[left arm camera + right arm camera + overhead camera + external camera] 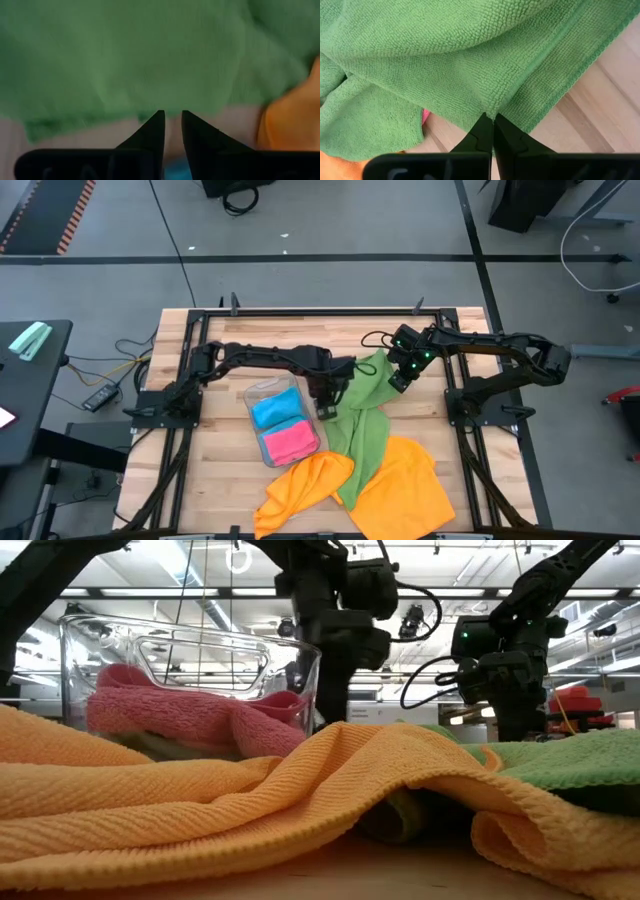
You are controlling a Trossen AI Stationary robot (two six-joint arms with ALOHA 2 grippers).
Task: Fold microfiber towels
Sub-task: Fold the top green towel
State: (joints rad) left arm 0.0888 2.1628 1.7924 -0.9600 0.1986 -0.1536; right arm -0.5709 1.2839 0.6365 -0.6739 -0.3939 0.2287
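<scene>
The green towel is lying crumpled down the middle of the wooden counter, running from between the two arms toward the near edge, where it is passing between two orange towels. One orange towel is spreading beside the clear plastic tray, and the other orange towel is lying on the far side of the green one; both are cut off at the lower edge of the high view. In the tray a blue towel and a pink towel are sitting folded side by side.

The right tool is pinching the far edge of the green towel, its fingers pressed together with the hem caught between their tips, as the right wrist view shows. The left tool is hovering at the towel's other side, next to the tray, with its fingers a narrow gap apart; the left wrist view is blurred, so whether any cloth is between the tips is hard to tell.

In the low view the orange cloth is filling the foreground and hiding most of the green towel, and only the pink towel is showing through the tray wall; the blue one is hidden there
</scene>
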